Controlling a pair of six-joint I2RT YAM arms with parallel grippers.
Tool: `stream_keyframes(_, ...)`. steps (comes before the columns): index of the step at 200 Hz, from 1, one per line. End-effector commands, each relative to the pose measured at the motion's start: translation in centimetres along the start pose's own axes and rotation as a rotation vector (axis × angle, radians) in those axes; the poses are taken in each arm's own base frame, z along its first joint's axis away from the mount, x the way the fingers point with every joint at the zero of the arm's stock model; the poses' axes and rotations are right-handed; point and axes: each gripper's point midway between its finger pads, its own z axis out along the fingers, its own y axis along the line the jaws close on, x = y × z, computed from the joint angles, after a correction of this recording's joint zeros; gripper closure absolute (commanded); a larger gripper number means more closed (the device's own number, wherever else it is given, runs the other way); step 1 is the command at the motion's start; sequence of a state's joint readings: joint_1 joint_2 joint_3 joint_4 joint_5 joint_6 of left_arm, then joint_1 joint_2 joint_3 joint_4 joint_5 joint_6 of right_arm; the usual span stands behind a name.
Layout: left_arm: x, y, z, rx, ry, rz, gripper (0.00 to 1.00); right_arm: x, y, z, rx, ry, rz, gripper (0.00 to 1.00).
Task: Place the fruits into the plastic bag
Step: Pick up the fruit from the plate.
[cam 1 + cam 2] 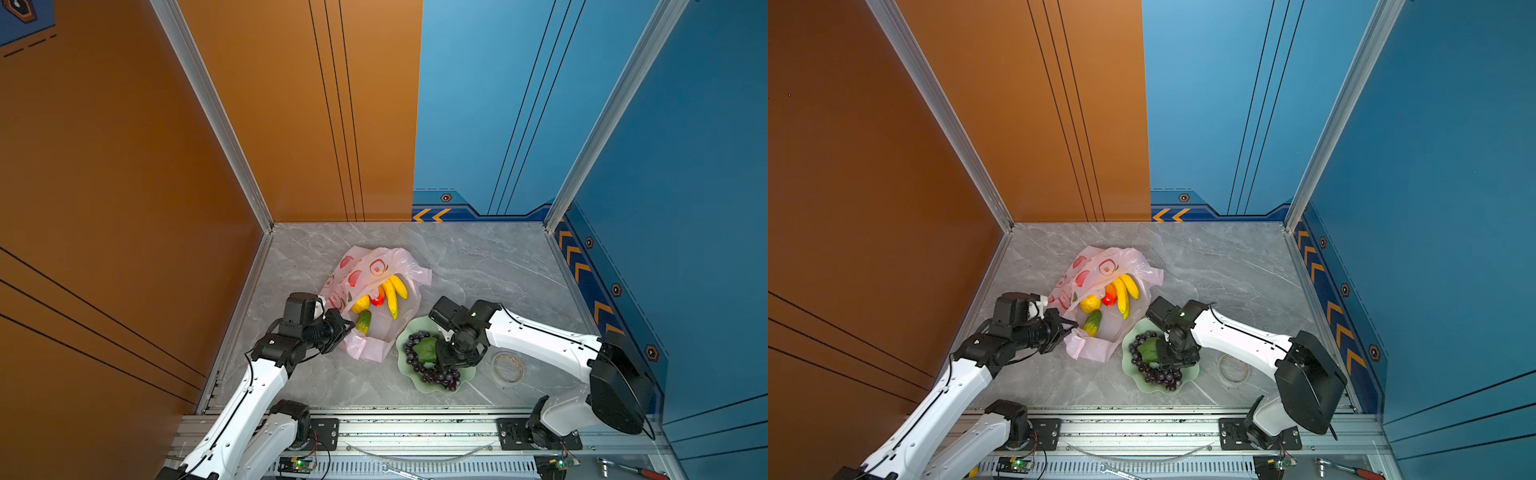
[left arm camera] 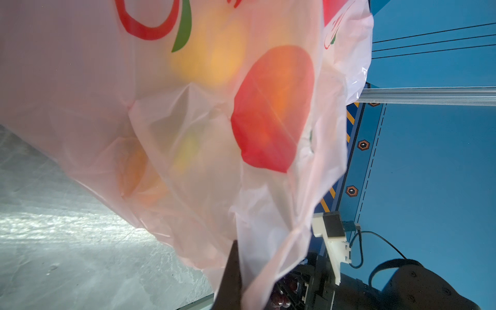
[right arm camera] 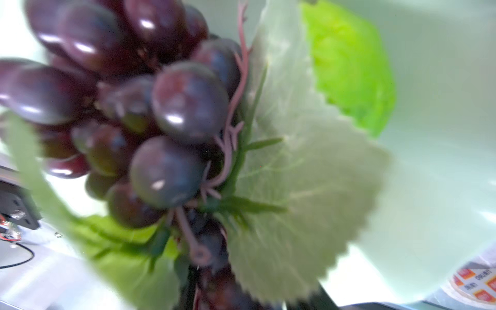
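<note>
The pale-pink plastic bag (image 1: 365, 272) lies open on the marble table in both top views. In its mouth rest the banana bunch (image 1: 393, 293), a red mango (image 1: 377, 297), the lemon (image 1: 360, 304) and the green-orange fruit (image 1: 363, 321). My left gripper (image 1: 348, 325) is shut on the bag's near edge and holds it up. The left wrist view shows the film (image 2: 268, 241) pinched at my dark finger (image 2: 231, 279). The purple grapes (image 1: 440, 378) lie on the green plate (image 1: 411, 328). My right gripper (image 1: 445, 353) is down on them. The bunch (image 3: 188, 102) fills the right wrist view between the fingers.
A clear tape roll (image 1: 507, 368) lies right of the plate, under my right arm. Orange and blue walls close the table at the left, back and right. A metal rail with tools (image 1: 636, 471) runs along the front edge.
</note>
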State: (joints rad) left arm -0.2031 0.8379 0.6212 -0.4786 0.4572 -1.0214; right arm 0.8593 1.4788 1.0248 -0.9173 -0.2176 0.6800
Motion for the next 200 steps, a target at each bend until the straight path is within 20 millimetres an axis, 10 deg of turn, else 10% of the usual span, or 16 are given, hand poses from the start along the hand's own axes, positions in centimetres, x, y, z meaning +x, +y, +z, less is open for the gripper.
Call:
stream_keyframes(1, 0.1, 0.5, 0.1, -0.002, 0.007, 0.001, 1.0, -0.5, -0.5, -1.4, 0.007, -0.035, 0.011, 0.56)
stream_keyframes(75, 0.0, 0.7, 0.1, -0.001, 0.008, -0.003, 1.0, -0.7, -0.7, -1.2, -0.016, -0.026, 0.027, 0.78)
stream_keyframes(200, -0.3, 1.1, 0.2, -0.004, 0.013, -0.011, 1.0, -1.5, -0.1, -5.4, -0.069, -0.126, 0.053, 0.85)
